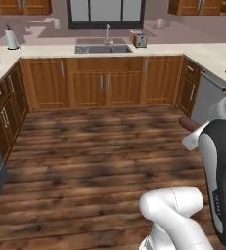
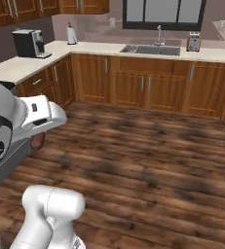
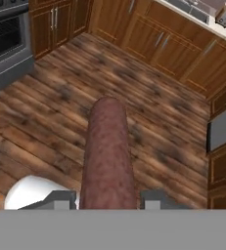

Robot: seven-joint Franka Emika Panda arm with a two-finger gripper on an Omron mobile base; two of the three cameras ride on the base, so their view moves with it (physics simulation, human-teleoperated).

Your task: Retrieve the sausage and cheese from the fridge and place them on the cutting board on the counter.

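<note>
Standing over the floor [image 1: 95,156], in the middle of the kitchen. Holding the sausage [image 3: 107,156] between the two fingers of the gripper [image 3: 107,199], sticking out in front. Facing the counter [image 1: 173,50] along the far wall, with the sink [image 1: 103,48] set in it and the toaster [image 1: 140,40] sitting just right of the sink. Keeping the coffee machine [image 2: 30,43] on the counter at the left, paper towel roll [image 2: 71,35] right of it.
</note>
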